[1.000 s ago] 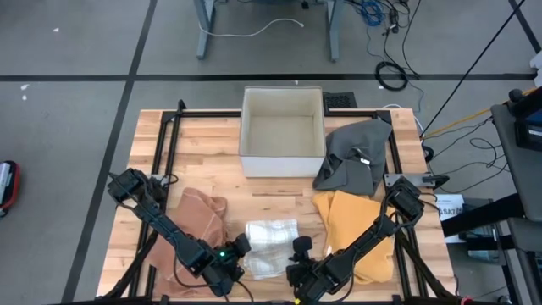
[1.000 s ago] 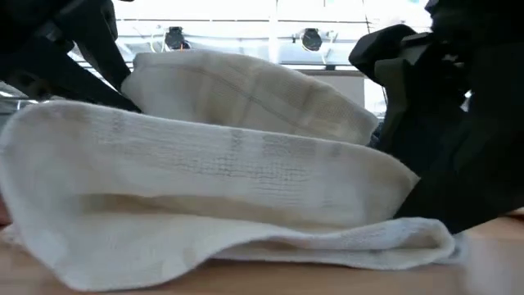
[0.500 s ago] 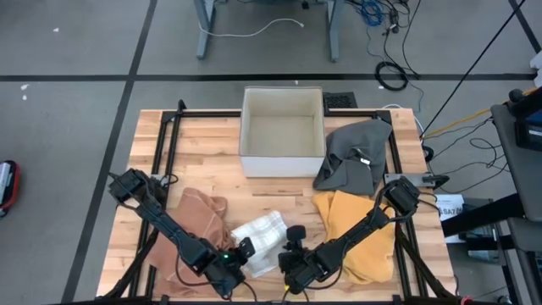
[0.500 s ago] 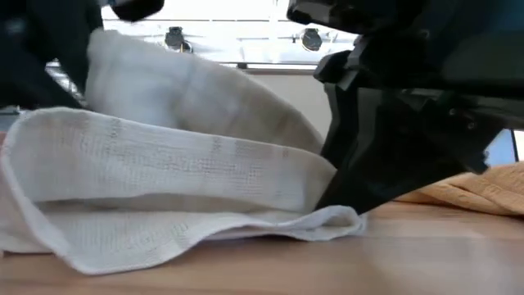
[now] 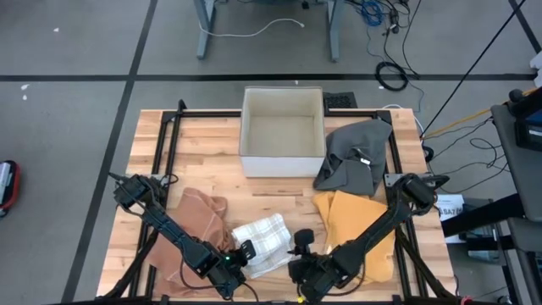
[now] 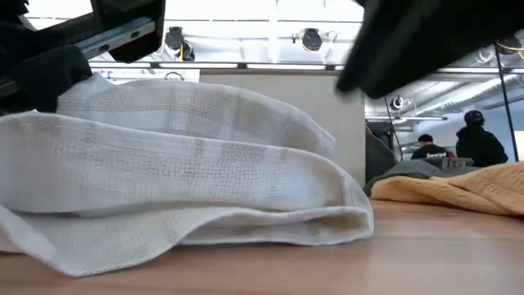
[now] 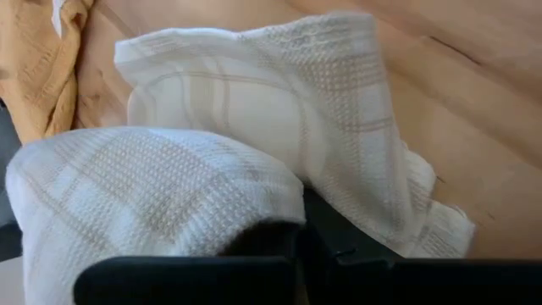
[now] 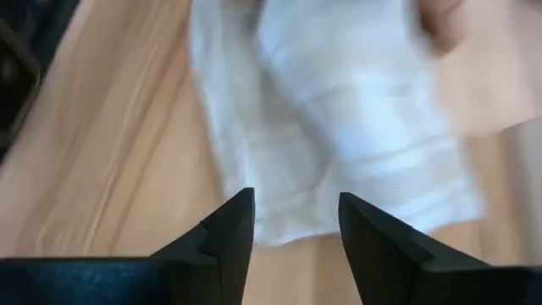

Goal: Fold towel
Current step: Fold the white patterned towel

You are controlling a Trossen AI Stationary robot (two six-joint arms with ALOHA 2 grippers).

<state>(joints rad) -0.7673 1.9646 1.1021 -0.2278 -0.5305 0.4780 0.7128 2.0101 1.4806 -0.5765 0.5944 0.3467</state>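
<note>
White checked towel (image 5: pixel 261 240): lies at the near edge of the wooden table (image 5: pixel 212 148), between a brown cloth (image 5: pixel 199 219) and a yellow cloth (image 5: pixel 356 233), doubled over itself with one layer humped on the other and the edges uneven. Left gripper (image 5: pixel 233 258): at the towel's near-left corner, fingers clenched on a fold of the towel, which drapes over them in the left wrist view. Right gripper (image 8: pixel 292 222): just off the towel's near-right edge, fingers apart and empty, bare wood and the towel's hem showing between them. Also on the table: a white open box (image 5: pixel 283 132) at the far side and a grey cloth (image 5: pixel 354 157) beside it. Risks, as judged: the top layer sits loose and rounded, so it may slide or spring back once the left grip lets go; a pull from the left corner alone could drag the whole towel toward the brown cloth and skew the fold; the right fingers, closing low, might catch only one layer or snag the yellow cloth nearby.
</note>
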